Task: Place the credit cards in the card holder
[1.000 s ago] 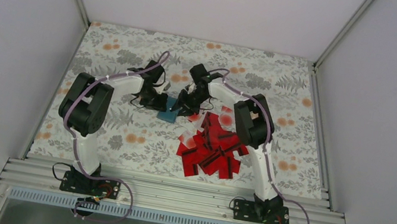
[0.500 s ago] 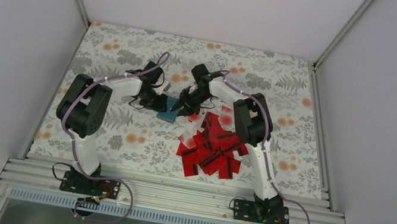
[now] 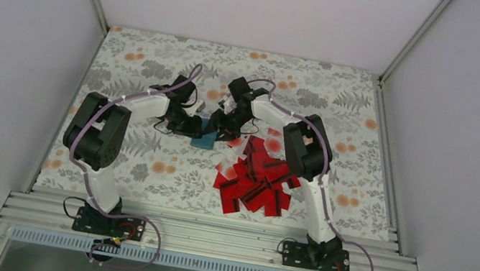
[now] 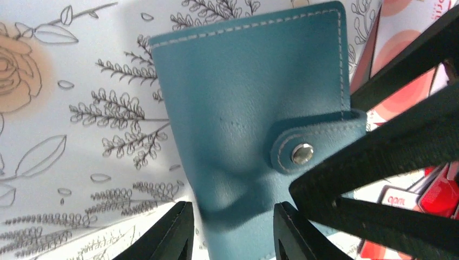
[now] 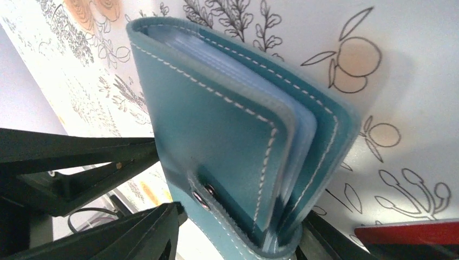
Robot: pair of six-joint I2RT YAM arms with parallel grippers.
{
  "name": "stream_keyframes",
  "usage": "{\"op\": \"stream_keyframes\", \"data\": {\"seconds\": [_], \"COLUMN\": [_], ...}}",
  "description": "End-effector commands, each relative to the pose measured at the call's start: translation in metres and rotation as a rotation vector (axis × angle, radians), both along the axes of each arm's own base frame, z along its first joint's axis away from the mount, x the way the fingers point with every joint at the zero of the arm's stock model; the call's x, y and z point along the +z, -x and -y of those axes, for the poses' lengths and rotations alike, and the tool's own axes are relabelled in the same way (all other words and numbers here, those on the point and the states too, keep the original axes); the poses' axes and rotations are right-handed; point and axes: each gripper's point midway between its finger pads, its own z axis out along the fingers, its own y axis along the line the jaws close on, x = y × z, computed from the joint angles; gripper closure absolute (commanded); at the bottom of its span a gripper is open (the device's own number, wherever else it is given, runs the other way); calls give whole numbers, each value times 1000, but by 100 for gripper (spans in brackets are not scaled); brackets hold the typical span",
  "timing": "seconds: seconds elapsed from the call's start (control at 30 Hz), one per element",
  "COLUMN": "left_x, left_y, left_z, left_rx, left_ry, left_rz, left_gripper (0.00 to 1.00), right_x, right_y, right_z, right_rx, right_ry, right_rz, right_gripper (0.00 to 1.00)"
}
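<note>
Plan and wrist views of the task. The teal card holder (image 4: 254,124) is shown at mid-worktop (image 3: 146,157), between the two hands, with its snap tab (image 4: 311,142) laid over the front cover. Seen edge-on from the right wrist, the covers gape slightly and clear inner pockets (image 5: 300,135) are exposed; what they hold cannot be told. The left hand (image 4: 230,216) and the right hand (image 5: 241,233) are each seen with fingers apart, flanking an end of the holder; whether either is clamped on it cannot be told. The credit cards (image 3: 256,178), red and partly black-striped, are heaped just right of the holder, outside it.
</note>
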Motion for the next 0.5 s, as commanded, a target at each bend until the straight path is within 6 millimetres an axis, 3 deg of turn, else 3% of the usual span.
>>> {"op": "stream_keyframes", "data": {"seconds": [0.0,0.17,0.27,0.33,0.4,0.47], "left_x": [13,27,48,66,88,114], "left_y": [8,7,2,-2,-8,-14], "left_z": [-6,-17,-23,-28,-34,-40], "left_rx": [30,71,91,108,127,149], "left_ry": [14,3,-1,-3,-4,-9], "left_rz": [2,38,98,147,207,277], "left_gripper": [59,50,38,29,21,1], "right_x": [-9,12,38,73,111,147], "right_y": [-6,-17,-24,-30,-36,-41], "right_z": [6,6,4,4,7,18], "right_rx": [73,83,91,97,96,82], "right_ry": [31,29,11,-18,-29,-21], "right_rz": [148,241,322,411,518,633], "right_gripper": [48,38,19,2,1,1]}}
